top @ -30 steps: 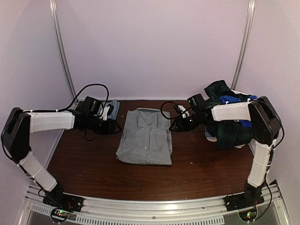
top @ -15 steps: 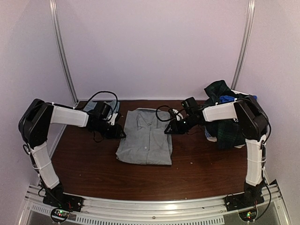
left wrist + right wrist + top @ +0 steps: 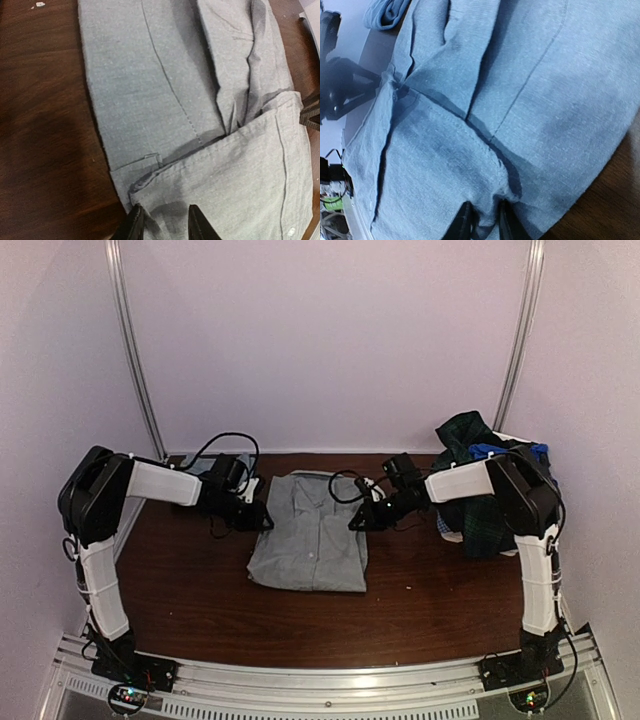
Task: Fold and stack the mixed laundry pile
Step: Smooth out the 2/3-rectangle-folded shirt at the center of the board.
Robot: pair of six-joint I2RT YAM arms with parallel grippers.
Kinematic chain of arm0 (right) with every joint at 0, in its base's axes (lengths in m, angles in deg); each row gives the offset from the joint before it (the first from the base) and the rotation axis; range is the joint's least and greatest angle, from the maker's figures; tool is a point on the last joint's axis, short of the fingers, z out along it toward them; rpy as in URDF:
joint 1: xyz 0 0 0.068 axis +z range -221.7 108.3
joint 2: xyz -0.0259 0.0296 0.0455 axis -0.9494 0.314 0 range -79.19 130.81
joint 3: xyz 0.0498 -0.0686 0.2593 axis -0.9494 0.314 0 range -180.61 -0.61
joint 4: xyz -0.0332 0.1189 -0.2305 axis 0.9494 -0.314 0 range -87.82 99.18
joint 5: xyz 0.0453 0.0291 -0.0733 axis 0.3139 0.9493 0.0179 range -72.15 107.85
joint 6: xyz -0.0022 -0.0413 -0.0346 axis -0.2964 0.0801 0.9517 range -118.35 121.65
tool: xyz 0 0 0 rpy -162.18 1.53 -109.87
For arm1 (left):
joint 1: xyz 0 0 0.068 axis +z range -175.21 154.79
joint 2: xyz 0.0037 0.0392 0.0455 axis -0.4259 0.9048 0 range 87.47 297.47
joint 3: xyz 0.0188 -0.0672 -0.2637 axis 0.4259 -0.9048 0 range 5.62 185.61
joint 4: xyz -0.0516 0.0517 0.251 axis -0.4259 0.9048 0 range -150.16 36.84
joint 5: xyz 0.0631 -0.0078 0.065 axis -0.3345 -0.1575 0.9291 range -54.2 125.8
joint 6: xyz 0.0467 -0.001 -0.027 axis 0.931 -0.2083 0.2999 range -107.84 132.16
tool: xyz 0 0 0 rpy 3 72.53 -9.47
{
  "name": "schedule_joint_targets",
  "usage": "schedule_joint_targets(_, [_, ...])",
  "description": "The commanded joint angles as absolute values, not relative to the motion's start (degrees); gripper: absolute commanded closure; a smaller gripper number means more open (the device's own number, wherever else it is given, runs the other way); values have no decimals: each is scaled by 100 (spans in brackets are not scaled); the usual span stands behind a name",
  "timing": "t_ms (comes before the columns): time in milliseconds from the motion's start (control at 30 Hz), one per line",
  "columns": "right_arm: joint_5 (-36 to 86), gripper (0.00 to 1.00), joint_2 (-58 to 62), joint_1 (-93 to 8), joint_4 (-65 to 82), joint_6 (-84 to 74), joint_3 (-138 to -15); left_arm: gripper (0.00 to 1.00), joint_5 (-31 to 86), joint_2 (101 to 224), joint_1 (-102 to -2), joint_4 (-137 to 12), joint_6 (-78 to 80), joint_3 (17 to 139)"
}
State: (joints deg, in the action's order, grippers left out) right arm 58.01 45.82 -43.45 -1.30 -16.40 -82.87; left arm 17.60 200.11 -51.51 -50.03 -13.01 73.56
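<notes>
A grey button shirt (image 3: 310, 535) lies folded flat mid-table, collar toward the back. My left gripper (image 3: 265, 521) is at its upper left edge. In the left wrist view that gripper (image 3: 164, 224) stands open, its fingers (image 3: 134, 225) straddling the folded-up hem end of the shirt (image 3: 175, 75). My right gripper (image 3: 355, 522) is at the shirt's upper right edge. It (image 3: 482, 224) is shut on a bunched fold of the shirt (image 3: 530, 100). The mixed laundry pile (image 3: 482, 495), mostly dark plaid with blue and white pieces, sits at the back right behind the right arm.
A small blue-grey folded piece (image 3: 207, 463) lies at the back left, partly behind the left arm, and shows as blue cloth (image 3: 387, 12) in the right wrist view. Bare dark wood table (image 3: 200, 590) stretches toward the front rail. Walls close in on both sides.
Both arms have edged inward and down at the shirt's upper edges. Both grippers have narrowed, and the right one has pinched the cloth.
</notes>
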Motion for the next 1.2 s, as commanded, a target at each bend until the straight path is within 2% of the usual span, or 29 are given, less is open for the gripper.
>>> schedule_joint_targets(0, [5900,94,4615,-4305,18,-1667,-8443,72,2070,20162,-5164,-4992,-1252,7487])
schedule_joint_targets(33, [5868,100,4569,-4306,2,-1641,-8451,73,2063,20145,-5166,-5011,-1261,7447])
schedule_joint_targets(267, [5424,100,4104,-4313,32,-1570,-8169,75,2040,19859,-5166,-5079,-1217,7382])
schedule_joint_targets(567, [5258,100,4079,-4327,-75,-1473,-8138,76,2171,20030,-5166,-4862,-1089,7724])
schedule_joint_targets(767, [5213,100,4068,-4339,-102,-1453,-8137,82,2161,20101,-5166,-4920,-1087,7656])
schedule_joint_targets(867, [5233,100,4066,-4335,-84,-1477,-8119,79,2181,20116,-5166,-4921,-1079,7637])
schedule_joint_targets(1167, [5242,100,4074,-4336,-56,-1503,-8093,78,2158,20367,-5188,-4916,-1060,7730])
